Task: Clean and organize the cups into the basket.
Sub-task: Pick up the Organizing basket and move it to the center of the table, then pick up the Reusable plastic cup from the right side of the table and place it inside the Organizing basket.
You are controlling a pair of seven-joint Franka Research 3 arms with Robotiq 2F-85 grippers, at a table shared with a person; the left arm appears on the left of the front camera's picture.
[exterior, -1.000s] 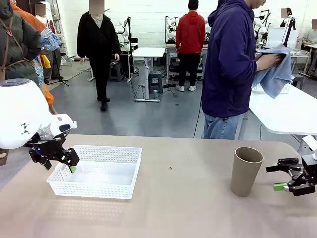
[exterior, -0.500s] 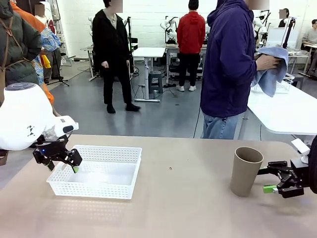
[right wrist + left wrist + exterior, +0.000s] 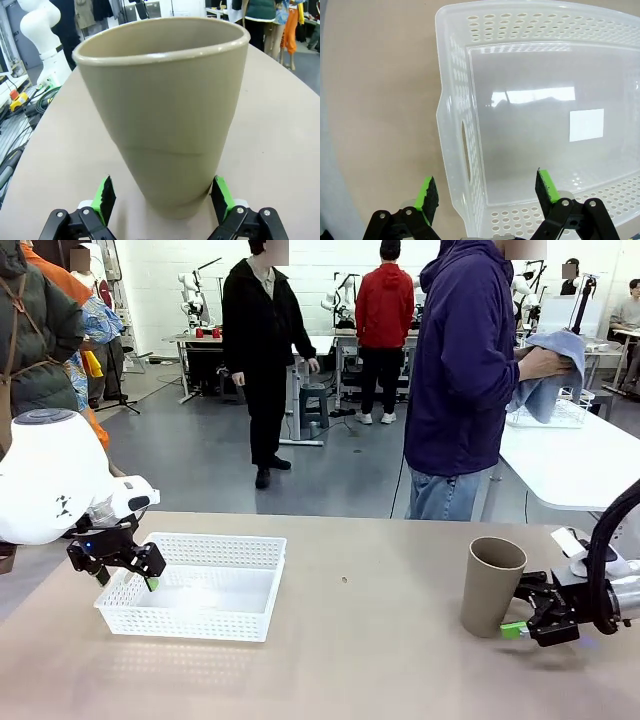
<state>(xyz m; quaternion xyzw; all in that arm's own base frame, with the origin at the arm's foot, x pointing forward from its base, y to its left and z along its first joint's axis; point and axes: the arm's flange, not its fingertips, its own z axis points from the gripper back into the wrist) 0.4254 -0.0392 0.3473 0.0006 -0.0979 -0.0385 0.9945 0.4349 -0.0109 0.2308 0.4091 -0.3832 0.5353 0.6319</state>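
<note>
One beige cup stands upright on the right part of the table. My right gripper is at its foot, coming in from the right. In the right wrist view the cup looms large, and that gripper is open with a green pad on each side of the cup's base, not pressing it. The white lattice basket lies empty at the left. My left gripper hovers open over its left end. From the left wrist, that gripper straddles the basket's short wall by the handle cut-out.
A person in a dark purple hoodie stands at the far edge, holding a blue cloth in both hands. A second white table stands behind on the right. Other people walk farther back. The tabletop between basket and cup is bare.
My right gripper has slid left along the table until its open fingers flank the cup's base. The left gripper has hardly moved. A person in black walked right in the background.
</note>
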